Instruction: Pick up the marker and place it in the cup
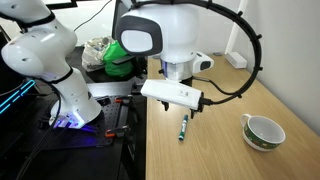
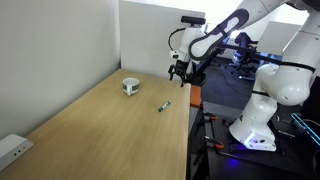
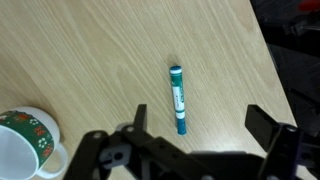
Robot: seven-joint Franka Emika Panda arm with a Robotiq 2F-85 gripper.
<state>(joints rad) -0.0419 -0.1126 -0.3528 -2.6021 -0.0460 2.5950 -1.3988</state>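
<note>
Gripper (image 3: pixel 203 122) hangs over the table (image 3: pixel 90 50), its fingers (image 3: pixel 265 122) spread wide with nothing between them. I see the marker (image 3: pixel 178 97) lying flat on the wood, well apart from the cup (image 3: pixel 22 142), and well below the fingers. My wrist view shows the cup's red-and-green pattern; in the second exterior view the cup (image 1: pixel 263 132) is too small for that. From the cup, the table edge lies beyond the marker (image 2: pixel 165 104), with bare wood between.
</note>
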